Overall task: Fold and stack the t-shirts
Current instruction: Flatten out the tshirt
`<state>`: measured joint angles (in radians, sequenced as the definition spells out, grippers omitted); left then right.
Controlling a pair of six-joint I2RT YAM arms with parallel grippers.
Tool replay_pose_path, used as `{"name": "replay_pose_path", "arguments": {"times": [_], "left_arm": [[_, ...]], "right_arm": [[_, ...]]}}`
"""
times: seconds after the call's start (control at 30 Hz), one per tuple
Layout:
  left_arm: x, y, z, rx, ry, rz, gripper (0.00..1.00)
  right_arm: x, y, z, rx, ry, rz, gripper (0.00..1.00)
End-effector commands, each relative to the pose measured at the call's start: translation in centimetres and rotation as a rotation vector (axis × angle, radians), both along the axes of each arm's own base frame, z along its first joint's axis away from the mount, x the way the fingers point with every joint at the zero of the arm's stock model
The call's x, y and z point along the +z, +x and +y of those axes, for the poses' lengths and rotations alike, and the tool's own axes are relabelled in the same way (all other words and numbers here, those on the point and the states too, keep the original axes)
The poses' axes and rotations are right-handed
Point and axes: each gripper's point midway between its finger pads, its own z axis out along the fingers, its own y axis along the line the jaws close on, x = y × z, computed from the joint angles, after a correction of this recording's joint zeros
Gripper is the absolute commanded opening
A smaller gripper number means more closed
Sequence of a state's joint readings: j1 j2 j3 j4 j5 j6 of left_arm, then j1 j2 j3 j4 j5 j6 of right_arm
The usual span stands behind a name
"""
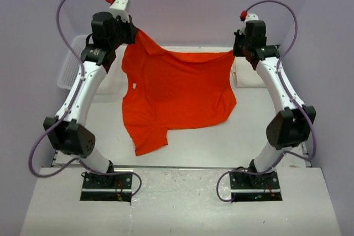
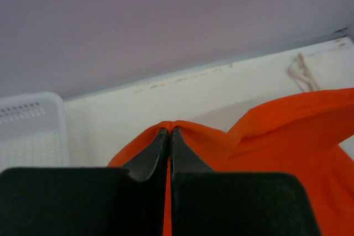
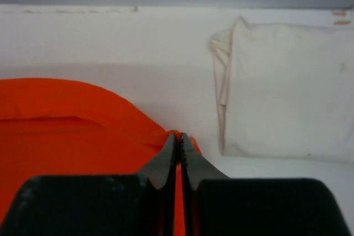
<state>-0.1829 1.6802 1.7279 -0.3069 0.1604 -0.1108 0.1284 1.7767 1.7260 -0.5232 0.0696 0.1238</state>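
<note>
The orange-red t-shirt (image 1: 176,95) hangs stretched between both arms over the table's far half, its lower part draping toward the front left. My left gripper (image 1: 134,32) is shut on the shirt's upper left corner; the left wrist view has cloth (image 2: 265,142) pinched between the closed fingertips (image 2: 170,132). My right gripper (image 1: 234,52) is shut on the upper right corner, with orange cloth (image 3: 66,136) bunched at its tips (image 3: 180,136). The cream-white t-shirt (image 3: 285,89) lies folded flat at the far right (image 1: 247,75), just beyond the right gripper.
A white lattice basket (image 1: 71,67) stands at the far left edge, partly behind the left arm, and shows in the left wrist view (image 2: 30,131). The back wall runs close behind both grippers. The table's (image 1: 232,136) near half lies under the hanging hem.
</note>
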Motion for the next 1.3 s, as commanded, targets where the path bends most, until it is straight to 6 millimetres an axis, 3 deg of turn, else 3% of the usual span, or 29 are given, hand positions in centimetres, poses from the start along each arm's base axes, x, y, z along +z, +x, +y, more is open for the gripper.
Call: {"name": "replay_pose_path", "arguments": {"times": [0.0, 0.07, 0.1, 0.17, 0.2, 0.27, 0.3, 0.4, 0.5, 0.53, 0.57, 0.6, 0.67, 0.7, 0.73, 0.77, 0.8, 0.83, 0.87, 0.9, 0.93, 0.97, 1.0, 1.03, 1.07, 1.13, 1.17, 1.2, 1.27], "left_arm": [[14.4, -7.5, -1.1, -0.037, -0.05, -0.358, 0.0], [16.8, -10.2, -1.4, -0.053, -0.072, -0.396, 0.0], [19.0, -12.7, -0.9, -0.061, -0.094, -0.447, 0.0], [20.5, -15.2, -0.9, -0.082, -0.124, -0.483, 0.0], [22.1, -17.5, -0.2, -0.082, -0.141, -0.522, 0.0], [23.3, -19.7, 0.3, -0.088, -0.156, -0.555, 0.0], [24.5, -21.7, 0.8, -0.09, -0.167, -0.595, 0.0], [26.9, -24.4, 1.7, -0.087, -0.175, -0.663, 0.0], [28.2, -24.1, 2.0, -0.067, -0.163, -0.679, 0.0], [28.3, -23.4, 2.0, -0.059, -0.153, -0.672, 0.0], [27.4, -21.3, 1.5, -0.055, -0.138, -0.634, 0.0], [28.0, -20.6, 1.5, -0.042, -0.136, -0.642, 0.0], [27.6, -18.4, 0.9, -0.043, -0.12, -0.625, 0.0], [26.8, -15.8, 0.2, -0.037, -0.105, -0.602, 0.0], [26.0, -12.6, -0.2, -0.029, -0.077, -0.579, 0.0], [23.8, -10.0, -1.0, -0.031, -0.062, -0.525, 0.0], [25.1, -9.3, -1.2, -0.046, -0.064, -0.552, 0.0], [24.6, -7.2, -0.9, -0.043, -0.058, -0.539, 0.0], [24.0, -5.5, -1.0, -0.052, -0.05, -0.524, 0.0], [23.4, -2.0, -1.2, -0.048, -0.046, -0.523, 0.0], [23.0, -0.1, -0.1, -0.027, -0.039, -0.527, 0.0], [22.3, 2.4, -0.2, -0.041, -0.041, -0.543, 0.0], [22.1, 3.6, 1.4, -0.013, -0.041, -0.556, 0.0], [21.9, 4.5, 2.0, -0.004, -0.034, -0.575, 0.0], [22.3, 5.1, 2.1, -0.028, -0.031, -0.636, 0.0], [23.9, 5.0, 4.0, -0.003, -0.027, -0.714, 0.0], [24.4, 5.0, 4.3, -0.002, -0.024, -0.73, 0.0], [25.0, 4.8, 5.3, 0.001, -0.036, -0.739, 0.0], [27.2, 3.4, 5.7, -0.019, -0.043, -0.802, 0.0]], "right_arm": [[13.7, -4.2, 1.7, 0.045, -0.014, -0.336, 0.0], [17.3, -7.9, 2.3, 0.055, -0.025, -0.401, 0.0], [18.5, -9.4, 3.1, 0.071, -0.018, -0.427, 0.0], [21.5, -13.5, 2.9, 0.083, 0.009, -0.51, 0.0], [22.2, -14.9, 3.4, 0.099, 0.019, -0.528, 0.0], [23.1, -17.5, 3.0, 0.103, 0.034, -0.547, 0.0], [24.6, -19.6, 2.9, 0.115, 0.055, -0.587, 0.0], [26.6, -22.8, 2.5, 0.144, 0.093, -0.643, 0.0], [28.4, -23.8, 2.2, 0.145, 0.115, -0.693, 0.0], [29.1, -23.4, 2.2, 0.136, 0.116, -0.702, 0.0], [29.3, -23.0, 2.3, 0.137, 0.108, -0.703, 0.0], [29.5, -22.4, 2.4, 0.132, 0.103, -0.701, 0.0], [29.7, -19.7, 3.3, 0.125, 0.079, -0.679, 0.0], [29.7, -18.6, 3.5, 0.132, 0.071, -0.673, 0.0], [30.9, -16.5, 3.8, 0.14, 0.077, -0.684, 0.0], [29.3, -14.4, 3.9, 0.123, 0.064, -0.638, 0.0], [29.1, -12.9, 3.9, 0.123, 0.064, -0.628, 0.0], [30.6, -12.2, 4.2, 0.145, 0.083, -0.658, 0.0], [28.4, -8.6, 4.7, 0.148, 0.075, -0.598, 0.0], [28.1, -6.9, 3.8, 0.13, 0.071, -0.592, 0.0], [29.9, -6.2, 3.9, 0.152, 0.087, -0.636, 0.0], [26.6, -2.3, 3.6, 0.146, 0.074, -0.557, 0.0], [28.9, -2.0, 3.4, 0.15, 0.075, -0.617, 0.0], [28.5, -0.9, 3.5, 0.163, 0.06, -0.612, 0.0], [26.1, 1.4, 3.4, 0.163, 0.047, -0.56, 0.0], [25.8, 2.2, 3.4, 0.184, 0.052, -0.568, 0.0], [26.7, 2.1, 3.0, 0.183, 0.055, -0.602, 0.0], [25.4, 2.6, 2.9, 0.178, 0.052, -0.575, 0.0], [25.9, 2.2, 2.6, 0.18, 0.044, -0.586, 0.0]]}}
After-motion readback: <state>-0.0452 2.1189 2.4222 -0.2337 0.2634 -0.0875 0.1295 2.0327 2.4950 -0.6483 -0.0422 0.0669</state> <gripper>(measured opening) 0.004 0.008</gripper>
